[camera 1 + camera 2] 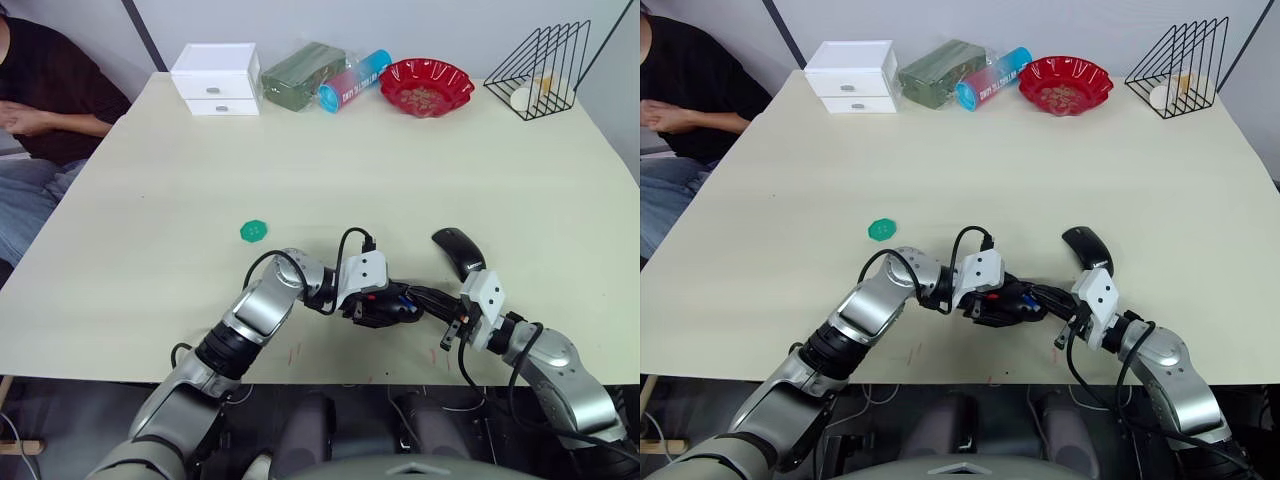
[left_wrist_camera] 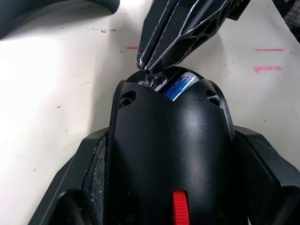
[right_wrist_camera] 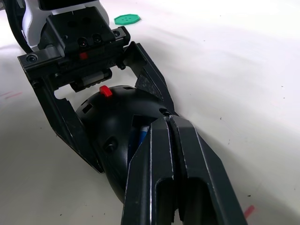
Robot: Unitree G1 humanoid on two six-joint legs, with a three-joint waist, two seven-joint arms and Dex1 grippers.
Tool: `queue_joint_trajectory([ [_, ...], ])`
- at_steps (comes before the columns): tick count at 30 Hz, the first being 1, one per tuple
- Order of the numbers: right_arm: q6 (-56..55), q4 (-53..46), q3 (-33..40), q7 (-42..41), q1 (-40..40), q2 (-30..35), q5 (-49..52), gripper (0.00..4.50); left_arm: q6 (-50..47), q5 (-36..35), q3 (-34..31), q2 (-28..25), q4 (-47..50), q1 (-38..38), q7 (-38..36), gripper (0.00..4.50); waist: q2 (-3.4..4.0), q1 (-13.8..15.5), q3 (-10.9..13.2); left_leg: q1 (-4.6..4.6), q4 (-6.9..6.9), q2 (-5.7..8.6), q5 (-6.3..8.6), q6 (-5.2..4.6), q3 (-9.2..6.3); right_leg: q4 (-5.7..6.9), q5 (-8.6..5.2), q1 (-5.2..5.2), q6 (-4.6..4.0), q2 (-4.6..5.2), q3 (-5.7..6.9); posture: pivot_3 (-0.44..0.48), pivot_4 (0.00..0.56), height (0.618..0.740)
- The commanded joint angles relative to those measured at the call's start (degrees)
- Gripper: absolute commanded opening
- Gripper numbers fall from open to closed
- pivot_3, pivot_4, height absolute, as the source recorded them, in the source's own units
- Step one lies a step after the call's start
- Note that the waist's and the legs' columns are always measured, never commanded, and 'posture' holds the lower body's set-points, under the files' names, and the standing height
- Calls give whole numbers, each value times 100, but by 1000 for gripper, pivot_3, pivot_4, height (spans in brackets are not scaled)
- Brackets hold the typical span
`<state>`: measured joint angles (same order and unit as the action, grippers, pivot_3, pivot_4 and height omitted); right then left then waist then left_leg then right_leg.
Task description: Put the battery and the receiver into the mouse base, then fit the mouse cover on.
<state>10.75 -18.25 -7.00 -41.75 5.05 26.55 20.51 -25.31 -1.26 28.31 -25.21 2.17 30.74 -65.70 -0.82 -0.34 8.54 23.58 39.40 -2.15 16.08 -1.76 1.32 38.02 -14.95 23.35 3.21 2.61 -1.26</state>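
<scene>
On the table, left of centre, lies a green disc (image 1: 255, 232); the left gripper (image 1: 385, 310) clamps the mouse base (image 2: 168, 154) from both sides (blue battery (image 2: 180, 86) inside its recess); the right gripper (image 3: 164, 123), fingers pressed together, touches the base's opening; the mouse cover (image 1: 458, 250) lies just beyond.

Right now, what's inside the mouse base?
The blue battery lies in the mouse base, with the right claw closed at its end. The bay's depth is covered; no receiver can be seen.
</scene>
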Motion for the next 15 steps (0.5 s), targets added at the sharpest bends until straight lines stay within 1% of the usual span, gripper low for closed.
queue_joint_trajectory([
  [1, 121, 27, -35, -57, 17, 1, 13, 75, -69, 66, 194, -63, -106, -113, -47, 2964, 0, -4, 0, -4, 0, 0, 0, 0, 0, 0, 0, -3, 0, 0, 0, 0, 150, 740],
  [5, 209, 53, -43, -38, 4, -38, 32, 75, -71, 65, 194, -60, -110, -107, -46, 2964, 0, -14, 0, -30, -1, 0, 0, 0, 1, -2, -1, -30, -1, 0, 0, 0, 150, 740],
  [8, 470, 65, -56, -8, -21, -87, 134, 75, -79, 63, 200, -54, -98, -117, -36, 2964, -1, -27, 0, -76, -10, 0, 1, -1, 3, -7, -3, -73, -3, 0, -3, 0, 150, 740],
  [15, 886, 88, -116, -36, -52, -37, 145, 75, -86, 59, 212, -56, -76, -124, -26, 2964, -3, -35, -2, -80, -10, 0, 1, -1, 3, -5, -3, -74, -4, 0, -5, 0, 150, 740],
])
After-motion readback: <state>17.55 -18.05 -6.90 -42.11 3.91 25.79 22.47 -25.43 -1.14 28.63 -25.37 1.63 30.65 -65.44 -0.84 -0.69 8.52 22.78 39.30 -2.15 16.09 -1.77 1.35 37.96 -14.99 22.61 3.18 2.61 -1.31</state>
